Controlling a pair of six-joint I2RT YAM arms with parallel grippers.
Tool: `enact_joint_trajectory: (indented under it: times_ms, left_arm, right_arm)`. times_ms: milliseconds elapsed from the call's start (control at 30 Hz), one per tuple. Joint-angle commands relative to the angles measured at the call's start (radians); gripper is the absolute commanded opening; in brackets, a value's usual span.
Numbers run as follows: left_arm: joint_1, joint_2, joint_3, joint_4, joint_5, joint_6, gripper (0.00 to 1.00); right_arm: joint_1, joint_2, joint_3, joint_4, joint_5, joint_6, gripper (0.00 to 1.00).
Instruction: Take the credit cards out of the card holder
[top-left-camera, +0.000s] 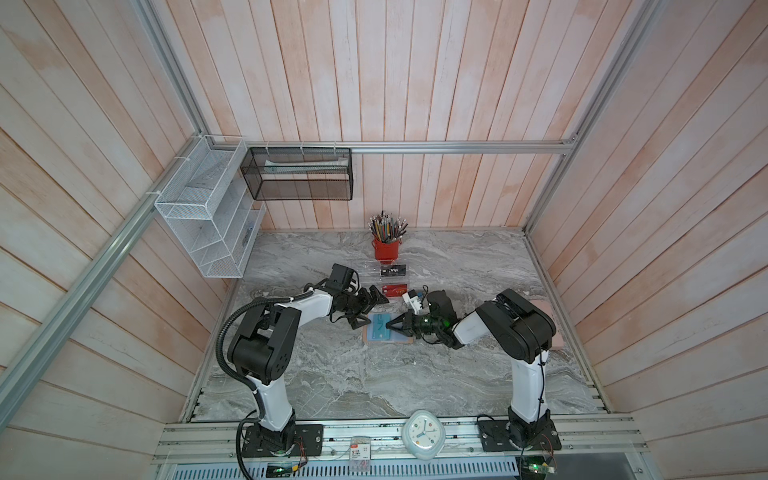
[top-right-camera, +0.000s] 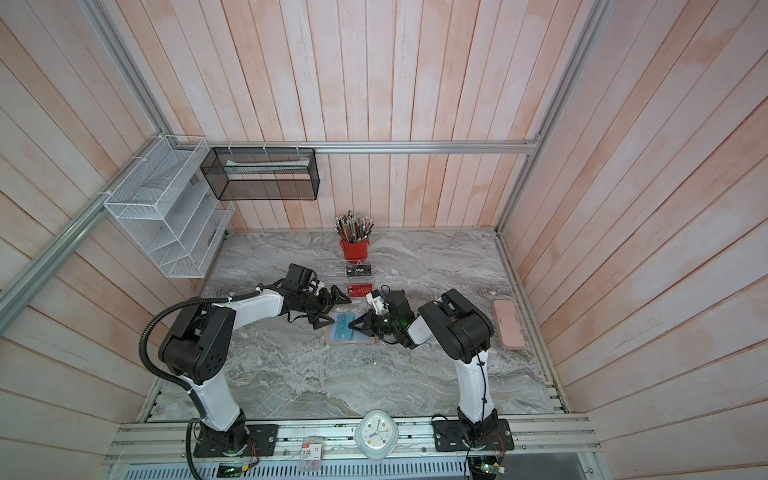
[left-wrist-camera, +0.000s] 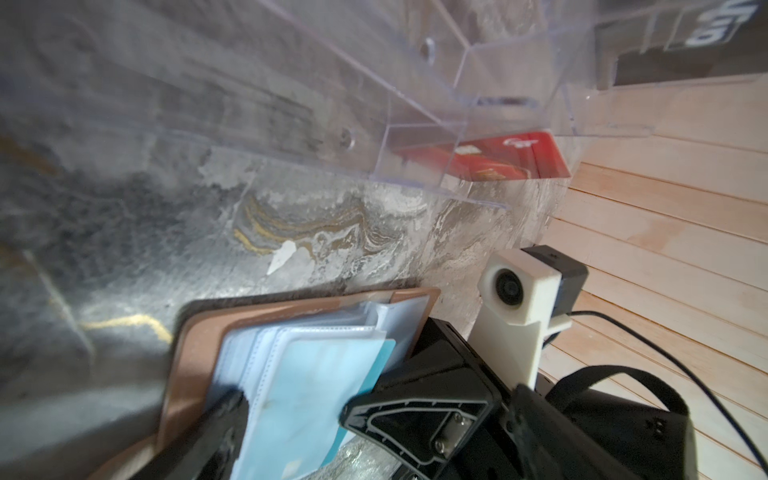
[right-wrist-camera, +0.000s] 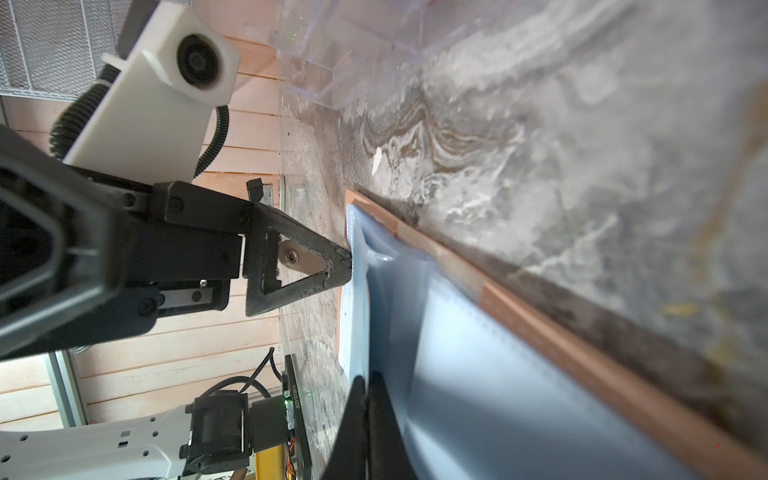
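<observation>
The card holder (top-left-camera: 399, 338) lies open with the teal card (top-left-camera: 378, 328) sleeved inside, under the closed tips of the right gripper (top-left-camera: 389, 326); the left gripper (top-left-camera: 368, 311) gapes wide at its edge. The acrylic rack (top-left-camera: 368, 266) holds the black card (top-left-camera: 393, 271) and red card (top-left-camera: 395, 289).

Tan leather-look card holder (left-wrist-camera: 199, 345) matt; its clear plastic sleeves (left-wrist-camera: 316, 374) glossy; grey marbled surface (left-wrist-camera: 332, 232) smooth; clear acrylic rack (left-wrist-camera: 270, 83) glossy.
</observation>
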Motion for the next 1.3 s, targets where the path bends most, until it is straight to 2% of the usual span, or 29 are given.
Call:
enact_joint_trajectory:
  times_ms: [0, 333, 633, 833, 1067, 1267]
  left_arm:
    - [-0.013, -0.008, 0.020, -0.061, -0.030, 0.017, 1.00]
    - [-0.019, -0.066, 0.029, -0.081, -0.027, -0.013, 1.00]
    - [-0.019, -0.013, 0.017, -0.053, -0.027, -0.010, 1.00]
    - [-0.016, 0.005, 0.011, -0.059, -0.042, 0.003, 1.00]
    - [-0.014, 0.020, 0.000, -0.041, -0.039, -0.002, 1.00]
    - [-0.009, 0.018, -0.012, -0.041, -0.044, 0.001, 1.00]
  right_arm:
    - [0.017, 0.021, 0.027, -0.044, 0.013, -0.021, 0.00]
    - [0.022, 0.035, 0.047, -0.073, 0.030, -0.024, 0.00]
    - [0.022, 0.042, 0.056, -0.101, 0.032, -0.034, 0.00]
    - [0.019, 0.042, 0.047, -0.082, 0.025, -0.030, 0.13]
    - [0.016, 0.030, 0.030, -0.059, 0.017, -0.024, 0.38]
    - [0.002, 0.033, 0.003, 0.013, -0.005, 0.005, 0.42]
